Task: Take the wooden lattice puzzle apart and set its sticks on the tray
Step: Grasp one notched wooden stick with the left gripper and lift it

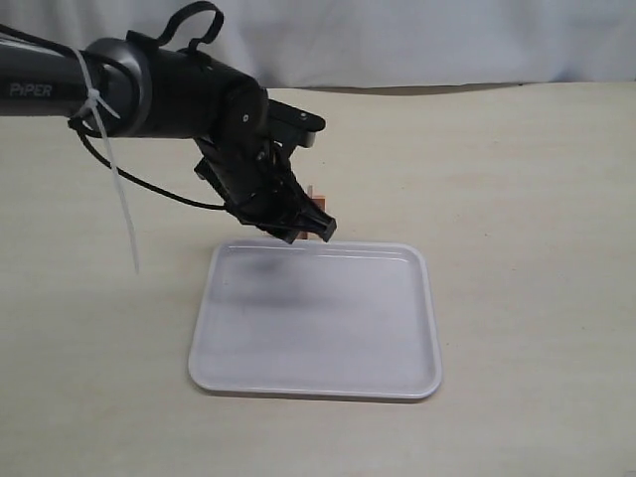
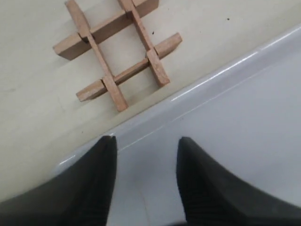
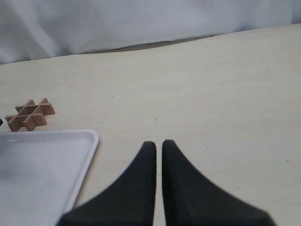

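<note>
The wooden lattice puzzle (image 2: 117,52) lies whole on the table just beyond the far rim of the white tray (image 1: 328,328), its four sticks still interlocked. In the exterior view only a reddish sliver of the puzzle (image 1: 316,199) shows behind the left arm. My left gripper (image 2: 146,140) hangs open over the tray's far edge (image 2: 202,84), a short way from the puzzle, with nothing between its fingers. The same left gripper (image 1: 308,231) points down at the tray's back rim. My right gripper (image 3: 159,143) is shut and empty above bare table, to the right of the tray (image 3: 42,165) and far from the puzzle (image 3: 30,114).
The black left arm (image 1: 149,84) reaches in from the upper left with a white cable tie (image 1: 119,189) dangling. A pale cloth backdrop (image 3: 141,23) closes the far edge of the beige table (image 1: 527,199). The right arm does not show in the exterior view.
</note>
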